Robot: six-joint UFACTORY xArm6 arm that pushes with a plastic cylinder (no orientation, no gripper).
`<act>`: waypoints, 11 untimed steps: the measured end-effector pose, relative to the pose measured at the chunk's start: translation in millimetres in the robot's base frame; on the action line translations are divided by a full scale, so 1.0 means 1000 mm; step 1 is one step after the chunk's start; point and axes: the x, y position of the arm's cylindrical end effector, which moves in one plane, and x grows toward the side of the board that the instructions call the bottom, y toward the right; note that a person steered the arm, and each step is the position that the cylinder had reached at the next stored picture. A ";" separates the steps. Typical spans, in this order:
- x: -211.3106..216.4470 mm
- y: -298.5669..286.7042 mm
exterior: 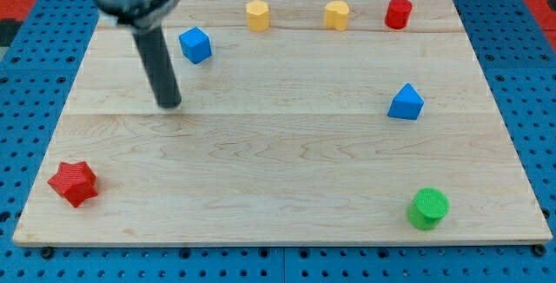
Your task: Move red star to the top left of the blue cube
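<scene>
Red star (73, 183) lies well below my tip (169, 105), a smooth rod tool grasping nothing, near blue cube (195, 45).

Seven blocks sit on the wooden board (278, 157). Counted by colour, with the blue cube (195, 44) as the reference: two are blue, namely that cube and a blue triangular block (406, 102) far to its right and a little lower. Two are red: a red star (72, 182) well below and left of the cube, and a red cylinder (398, 13) far to its right. Two are yellow blocks (257, 14) (336, 15), both right of the cube. One is a green cylinder (428, 207), far below and right.
</scene>
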 end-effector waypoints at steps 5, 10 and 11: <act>0.095 -0.129; 0.020 -0.043; -0.022 -0.043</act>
